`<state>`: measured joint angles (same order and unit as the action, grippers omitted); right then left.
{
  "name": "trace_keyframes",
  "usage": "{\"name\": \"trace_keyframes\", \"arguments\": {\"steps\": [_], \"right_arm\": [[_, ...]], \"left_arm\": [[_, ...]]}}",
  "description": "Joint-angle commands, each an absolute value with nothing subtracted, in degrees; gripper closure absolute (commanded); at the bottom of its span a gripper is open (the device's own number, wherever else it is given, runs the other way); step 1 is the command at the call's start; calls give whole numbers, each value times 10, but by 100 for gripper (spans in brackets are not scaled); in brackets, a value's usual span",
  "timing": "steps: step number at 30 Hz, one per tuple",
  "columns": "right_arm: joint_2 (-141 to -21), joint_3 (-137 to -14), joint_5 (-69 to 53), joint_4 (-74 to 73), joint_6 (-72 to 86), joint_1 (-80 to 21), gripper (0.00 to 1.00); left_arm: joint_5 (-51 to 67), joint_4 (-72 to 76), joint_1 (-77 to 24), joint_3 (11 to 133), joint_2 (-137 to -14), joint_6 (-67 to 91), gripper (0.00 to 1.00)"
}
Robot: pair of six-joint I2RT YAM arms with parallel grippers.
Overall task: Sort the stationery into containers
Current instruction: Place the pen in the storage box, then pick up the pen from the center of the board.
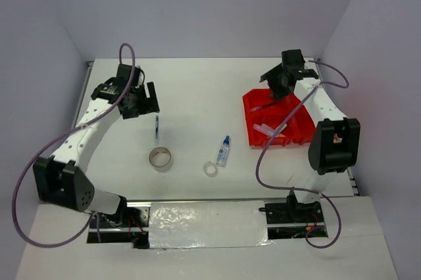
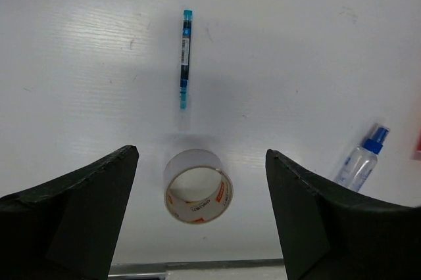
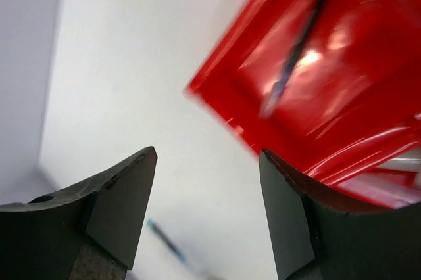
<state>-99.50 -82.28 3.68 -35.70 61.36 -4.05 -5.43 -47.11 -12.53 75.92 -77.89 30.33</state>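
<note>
A thin dark pen with blue ends [image 1: 156, 127] [image 2: 185, 56] lies on the white table, just ahead of my open left gripper [image 1: 141, 100] [image 2: 200, 154]. Nearer to the arm bases stand the beige tape roll [image 1: 160, 158] [image 2: 197, 186], the small clear tape ring [image 1: 210, 169] and the blue-capped clear bottle [image 1: 223, 151] [image 2: 362, 165]. The red tray [image 1: 297, 137] [image 3: 368, 129] sits at the right. A second dark pen [image 3: 299, 43], blurred, lies in its far left compartment. My right gripper [image 1: 283, 79] [image 3: 207, 154] hangs open and empty over the tray's far edge.
Pale items [image 1: 270, 129] lie in a near compartment of the tray. Purple cables loop beside both arms. Grey walls close in the table at the back and on both sides.
</note>
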Motion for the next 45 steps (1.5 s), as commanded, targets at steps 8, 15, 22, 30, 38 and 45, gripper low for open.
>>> {"name": "trace_keyframes", "arguments": {"steps": [8, 15, 22, 30, 38, 45], "right_arm": [[-791, -873, -235, -365, 381, -82, 30], [-658, -790, -304, -390, 305, -87, 28], [-596, -791, -319, -447, 277, -87, 27], [-586, -800, -326, -456, 288, -86, 27], [-587, -815, -325, -481, 279, -86, 27], [-587, -799, -341, -476, 281, -86, 27]], "left_arm": [[-58, -415, -122, 749, -953, 303, 18], [-67, -371, -122, 728, -1012, 299, 30], [-80, -338, -122, 701, -1060, 304, 37], [-87, -320, -123, 679, -1074, 320, 58], [-78, -306, -123, 665, -1085, 319, 100], [-21, -275, -125, 689, -1018, 298, 100]]}}
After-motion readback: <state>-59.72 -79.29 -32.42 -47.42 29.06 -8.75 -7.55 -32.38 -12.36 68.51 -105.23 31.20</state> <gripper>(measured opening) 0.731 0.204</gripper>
